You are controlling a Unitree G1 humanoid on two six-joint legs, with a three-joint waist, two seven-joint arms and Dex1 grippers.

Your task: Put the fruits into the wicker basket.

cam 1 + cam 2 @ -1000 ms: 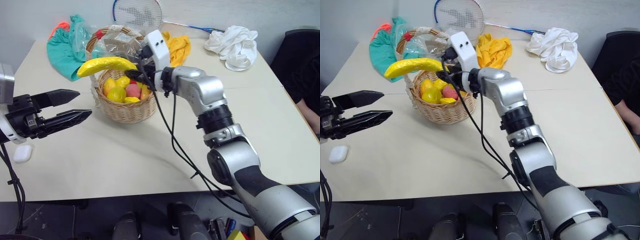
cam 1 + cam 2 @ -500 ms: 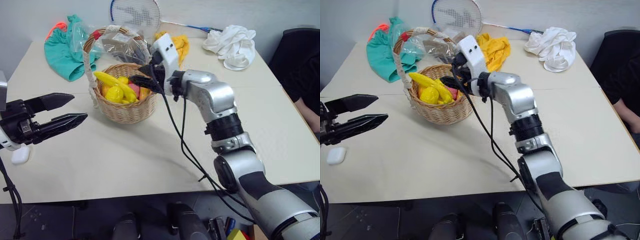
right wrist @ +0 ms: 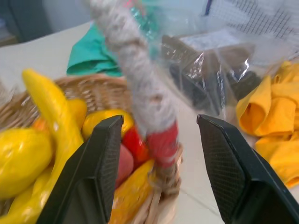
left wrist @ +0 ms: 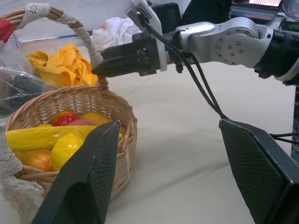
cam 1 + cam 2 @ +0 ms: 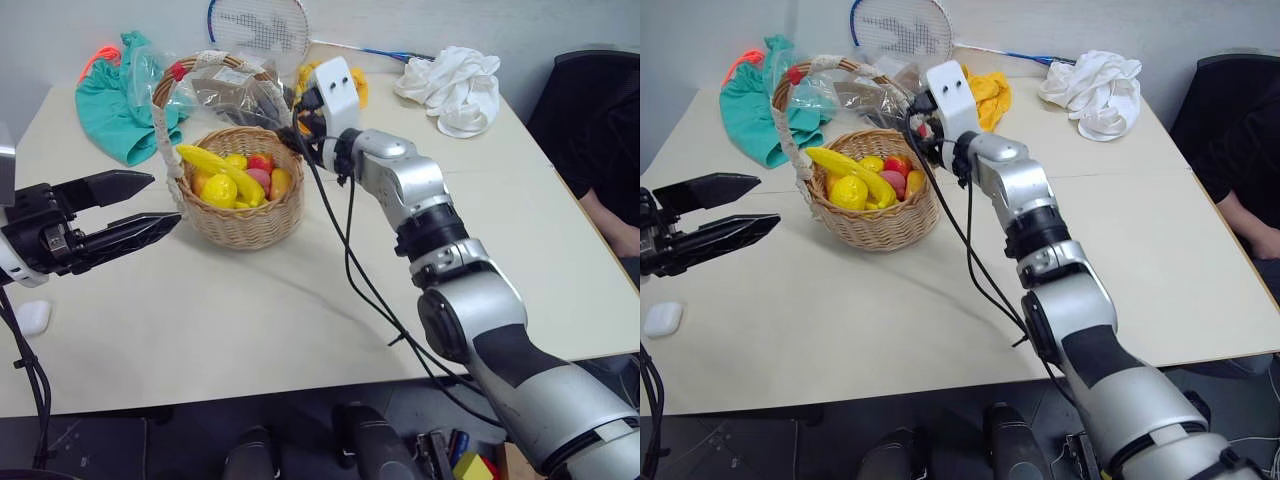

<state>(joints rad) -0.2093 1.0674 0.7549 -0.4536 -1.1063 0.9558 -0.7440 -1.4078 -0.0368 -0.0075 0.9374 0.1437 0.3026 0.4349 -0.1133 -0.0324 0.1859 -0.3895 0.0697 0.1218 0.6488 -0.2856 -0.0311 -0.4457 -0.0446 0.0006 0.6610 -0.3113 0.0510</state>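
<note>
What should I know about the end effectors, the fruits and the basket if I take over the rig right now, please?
Left end effector: open, empty, level beside the wicker basket.
Right end effector: open, empty, at the basket's handle.
Banana and lemon lie in the basket with the small fruits.
Done: all visible fruits are in.
Left: nothing seen; only a white case lies on the table.

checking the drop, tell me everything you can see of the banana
The banana is long, curved, glossy yellow, plastic-looking. It lies slantwise on top of the other fruits inside the wicker basket, one end poking over the rim near the handle's foot. It rests against the lemon; no gripper touches it.
</note>
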